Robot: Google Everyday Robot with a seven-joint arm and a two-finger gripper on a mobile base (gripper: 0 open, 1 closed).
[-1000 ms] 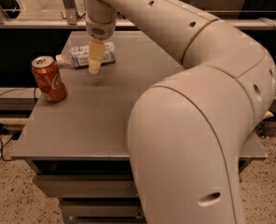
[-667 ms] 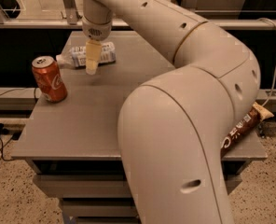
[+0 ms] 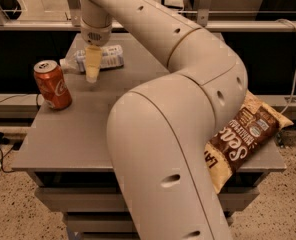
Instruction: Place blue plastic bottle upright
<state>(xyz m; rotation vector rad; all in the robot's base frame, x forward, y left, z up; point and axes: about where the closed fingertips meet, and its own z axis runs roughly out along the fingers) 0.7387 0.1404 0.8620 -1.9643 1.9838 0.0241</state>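
Observation:
The blue plastic bottle [image 3: 104, 58] lies on its side at the far left of the grey table [image 3: 78, 134], with its white cap pointing left and its white-blue label facing up. My gripper [image 3: 92, 70] hangs from the arm's wrist [image 3: 95, 26] and points down, right in front of the bottle's left half, with its tip close to the tabletop. It covers part of the bottle. I cannot tell whether it touches the bottle.
A red soda can [image 3: 53, 84] stands upright to the left, in front of the bottle. A brown snack bag [image 3: 245, 134] lies at the table's right edge. My large arm links [image 3: 178, 149] fill the middle and front of the view.
The gripper has shifted slightly left along the bottle. The arm's elbow has swung left, uncovering the snack bag on the right. The bottle and can have not moved.

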